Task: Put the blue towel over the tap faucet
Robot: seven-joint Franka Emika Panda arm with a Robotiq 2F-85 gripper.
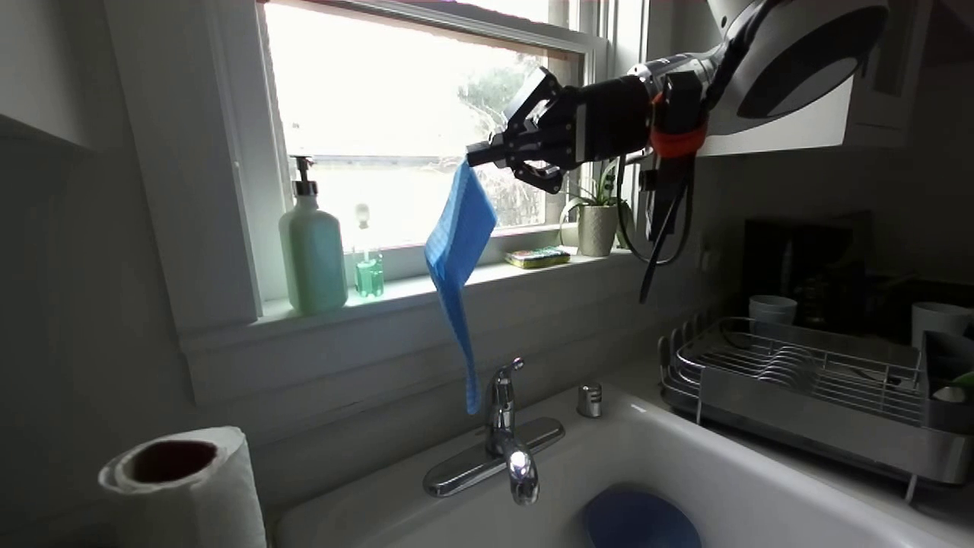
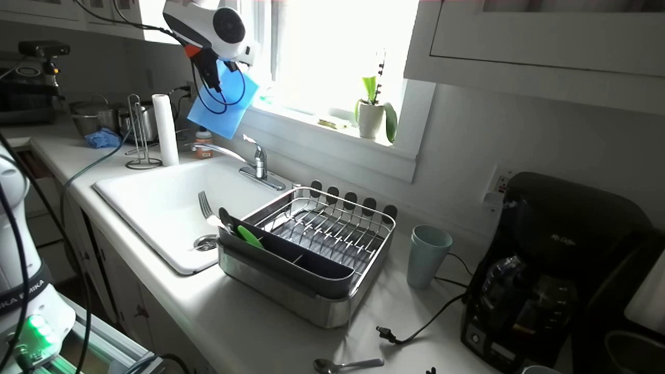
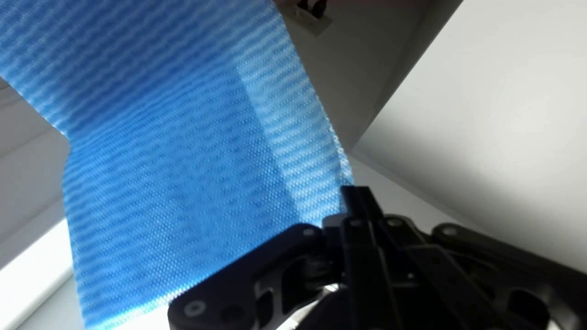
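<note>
1. In an exterior view, the tool [image 1: 479,154] is fully closed, with one corner of the towel [image 1: 462,224] pinched between its fingertips; the wrist view agrees.
2. The towel hangs in the air by this corner. Its lower end reaches near the tap [image 1: 500,411], but in both exterior views we see a gap between them.
3. We judge that the corner grip lets the towel fall freely, so it can be laid across the tap; this is not yet done. The tool is held high, probably so that the towel clears the tap.
4. On the sill [image 1: 407,288] we find a bottle [image 1: 313,255] and what looks like a sponge [image 1: 537,257], placed, we suppose, for easy reach from the sink [image 2: 150,210]; the plant [image 1: 596,230] is there perhaps for light.
5. The rack [image 2: 275,290] stands on the counter [image 2: 249,327] just beside the sink, practical for wet dishes; a fork [image 2: 206,209] leans in it, tines up.
6. On the coffee maker [image 2: 545,202] we read "Mr. Coffee", and on the robot's base [image 2: 31,306] "KA EMIKA", its beginning out of sight. The label of the jar [image 2: 205,139] behind the tap is too small for us.
</note>
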